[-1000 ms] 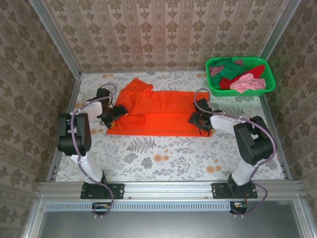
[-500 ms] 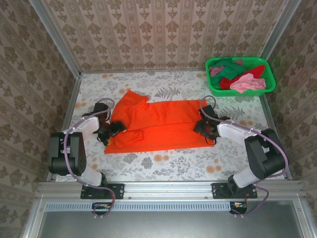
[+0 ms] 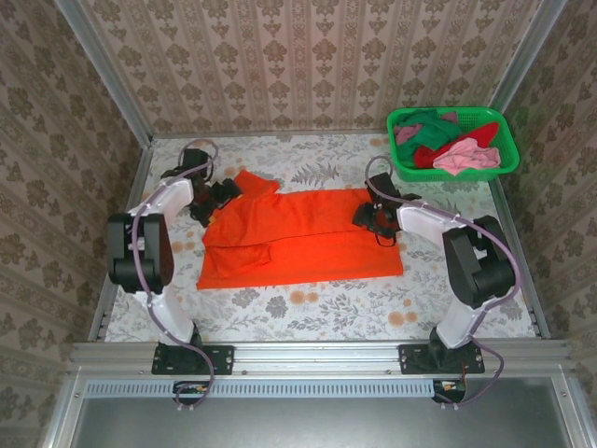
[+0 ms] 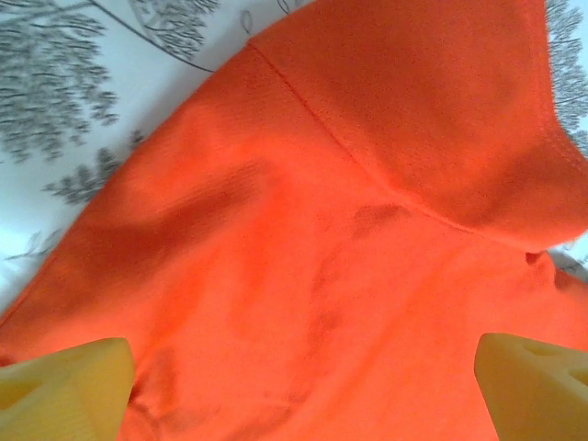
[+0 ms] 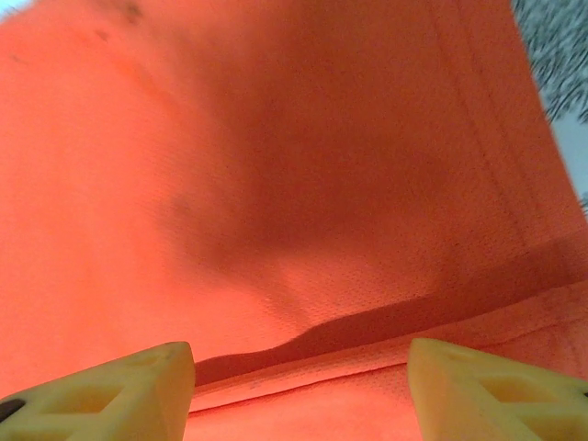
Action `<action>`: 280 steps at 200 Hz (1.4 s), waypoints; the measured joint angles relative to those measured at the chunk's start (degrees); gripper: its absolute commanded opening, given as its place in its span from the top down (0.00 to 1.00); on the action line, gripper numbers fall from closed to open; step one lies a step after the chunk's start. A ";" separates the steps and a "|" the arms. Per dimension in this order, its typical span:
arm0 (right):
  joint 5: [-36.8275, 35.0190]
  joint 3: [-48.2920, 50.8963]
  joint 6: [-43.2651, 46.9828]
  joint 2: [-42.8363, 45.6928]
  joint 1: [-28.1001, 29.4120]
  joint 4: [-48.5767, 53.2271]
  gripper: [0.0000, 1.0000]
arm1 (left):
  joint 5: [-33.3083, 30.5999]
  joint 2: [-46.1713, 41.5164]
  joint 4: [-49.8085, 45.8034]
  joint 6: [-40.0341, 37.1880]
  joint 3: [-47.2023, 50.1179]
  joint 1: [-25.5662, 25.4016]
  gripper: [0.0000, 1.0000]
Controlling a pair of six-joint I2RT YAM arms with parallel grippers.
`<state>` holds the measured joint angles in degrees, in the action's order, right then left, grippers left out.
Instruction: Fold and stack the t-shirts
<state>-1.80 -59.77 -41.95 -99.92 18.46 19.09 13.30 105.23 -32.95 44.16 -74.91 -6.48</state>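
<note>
On the counter, your orange t-shirt is lying flat and partly folded between the two arms. Your left claw is hovering spread wide over the sleeve end, and your right claw is hovering partly open over the hem end; neither is pinching cloth. You are, I judge, working through this first shirt's fold. Next, both claws are going to need to close on matching edges together, while the other shirts are waiting in the basket.

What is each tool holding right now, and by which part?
Nothing. The left tool and the right tool both stand open over the bright orange cloth t-shirt.
</note>
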 measured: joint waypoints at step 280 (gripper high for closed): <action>2.75 3.37 2.91 7.45 -1.75 3.78 0.37 | -12.55 23.61 -22.27 -0.50 -34.25 -2.97 0.44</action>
<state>0.95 -56.40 -39.05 -92.47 16.71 22.87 0.75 128.84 -55.22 43.66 -109.16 -9.45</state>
